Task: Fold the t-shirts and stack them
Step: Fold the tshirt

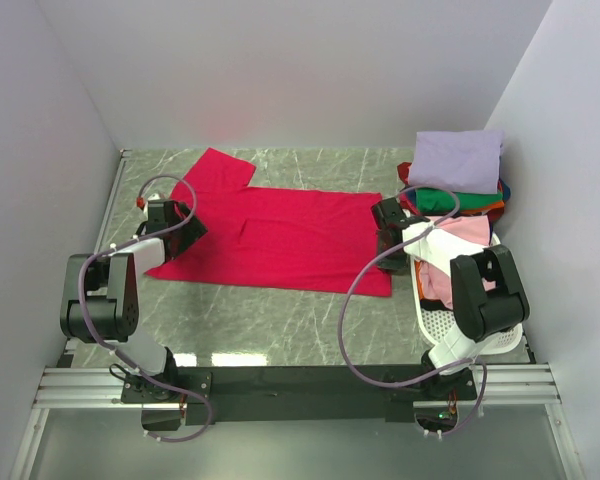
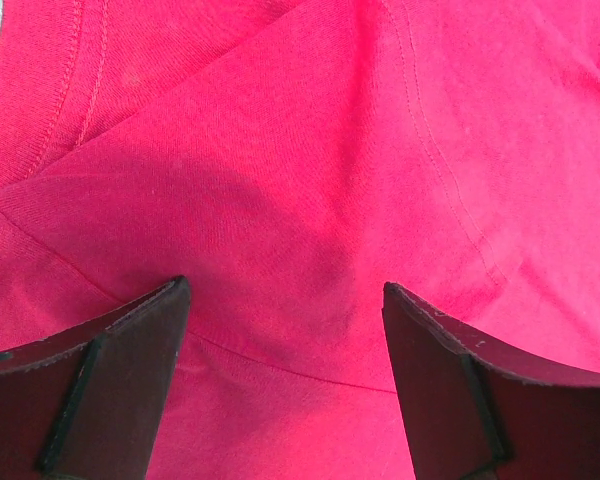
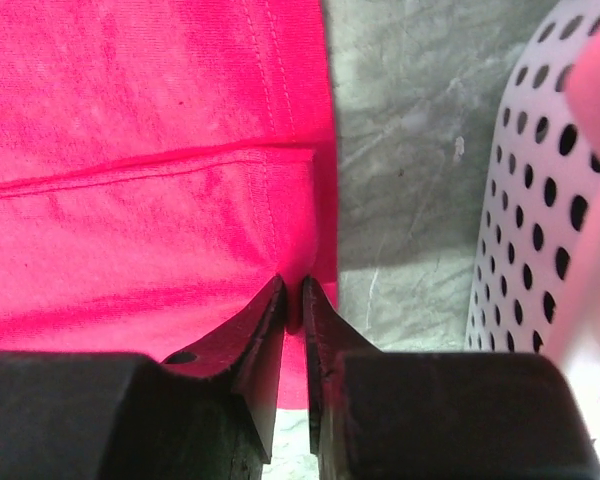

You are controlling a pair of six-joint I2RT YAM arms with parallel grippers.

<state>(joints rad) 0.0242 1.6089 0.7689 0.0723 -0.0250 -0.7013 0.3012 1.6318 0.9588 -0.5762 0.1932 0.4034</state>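
Released wide at left pincer, over left end of red t-shirt; clenched on its right hem at right pincer, near basket.

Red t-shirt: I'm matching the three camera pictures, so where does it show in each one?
Top: the red t-shirt lies spread across the table's middle.
Left wrist: the red t-shirt fills the picture beyond the open left hand.
Right wrist: the red t-shirt takes the left half, edge pinched by the right hand.
Landmark: white basket, right of it; not in left wrist.
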